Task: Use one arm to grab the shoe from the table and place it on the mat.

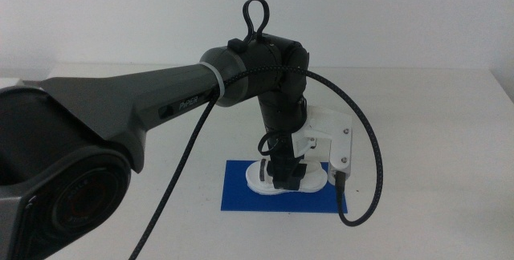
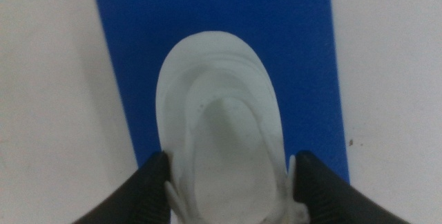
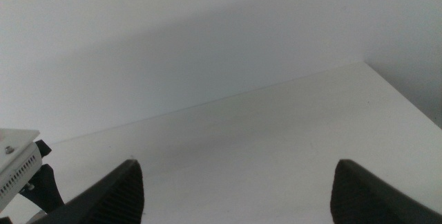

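- White tabletop fills the scene, plain and matte, with a pale blank wall rising behind its far edge.
- Nearest the middle camera, the bulky dark grey left arm is seen entering from the left side, a black cable looping down beside it.
- Further in, the left gripper is seen pointing straight down over the mat, a flat dark blue rectangle lying on the table.
- The shoe, a small white sandal with a thick sole, is clamped between the two dark jaws, one pressed on each long side near its middle. It lies lengthwise over the mat; whether the sole already rests on the mat cannot be told.
- The shoe is judged light and fairly stiff in the sole, slightly yielding at the edges; the smooth sides may be a little slippery, so a hold across the waist of the sole, as now, seems soundest.
- In the left wrist view, the rounded end of the shoe is shown well inside the blue borders, with bare table on both sides.
- The right gripper is held away from the work, its jaws wide apart, facing the empty far table edge and wall.
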You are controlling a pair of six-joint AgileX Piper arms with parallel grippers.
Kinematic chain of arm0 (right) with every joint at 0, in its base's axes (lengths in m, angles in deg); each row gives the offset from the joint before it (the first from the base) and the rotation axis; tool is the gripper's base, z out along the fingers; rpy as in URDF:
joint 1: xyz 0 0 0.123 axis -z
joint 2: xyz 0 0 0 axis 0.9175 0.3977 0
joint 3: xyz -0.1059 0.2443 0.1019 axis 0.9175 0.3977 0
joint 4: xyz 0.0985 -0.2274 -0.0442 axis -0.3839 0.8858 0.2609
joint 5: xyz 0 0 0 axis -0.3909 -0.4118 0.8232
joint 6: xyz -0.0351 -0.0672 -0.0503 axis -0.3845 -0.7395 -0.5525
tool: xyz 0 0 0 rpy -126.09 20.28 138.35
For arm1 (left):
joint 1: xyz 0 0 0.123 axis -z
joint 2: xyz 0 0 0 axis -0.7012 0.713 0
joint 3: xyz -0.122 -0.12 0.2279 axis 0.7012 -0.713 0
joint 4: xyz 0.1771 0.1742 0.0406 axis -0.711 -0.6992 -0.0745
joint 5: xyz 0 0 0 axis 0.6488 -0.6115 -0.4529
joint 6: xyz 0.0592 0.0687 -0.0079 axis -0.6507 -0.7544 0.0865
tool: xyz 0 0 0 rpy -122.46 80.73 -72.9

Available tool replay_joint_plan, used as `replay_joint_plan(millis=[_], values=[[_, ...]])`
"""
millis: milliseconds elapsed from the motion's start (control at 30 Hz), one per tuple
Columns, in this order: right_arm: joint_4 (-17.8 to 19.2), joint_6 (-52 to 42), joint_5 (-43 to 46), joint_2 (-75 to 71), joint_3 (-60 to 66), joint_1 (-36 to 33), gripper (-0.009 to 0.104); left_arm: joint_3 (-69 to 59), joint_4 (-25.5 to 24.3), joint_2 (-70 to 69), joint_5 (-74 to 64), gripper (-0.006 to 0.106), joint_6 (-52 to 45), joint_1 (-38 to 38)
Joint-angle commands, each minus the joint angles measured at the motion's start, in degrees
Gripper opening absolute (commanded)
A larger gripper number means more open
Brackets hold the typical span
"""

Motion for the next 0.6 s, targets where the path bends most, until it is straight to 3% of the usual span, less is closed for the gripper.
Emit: replay_joint_plan(millis=[0, 200, 433, 567], values=[[0.3, -0.2, 0.5, -0.3, 0.1, -0.1, 0.079, -0.1, 1.1, -0.2, -0.6, 0.053, -1.7, 0.1], [0.3, -0.2, 0.5, -0.3, 0.1, -0.1, 0.079, 0.2, -0.1, -0.2, 0.6, 0.092, -1.7, 0.1], [0.3, -0.2, 0.5, -0.3, 0.1, -0.1, 0.079, 6.9, -3.7, -5.0, -7.1, 0.094, 4.3, -0.5], [0.3, -0.2, 0.5, -0.3, 0.1, -0.1, 0.079, 8.3, 0.8, -14.2, -7.1, 0.094, 10.7, -3.9]])
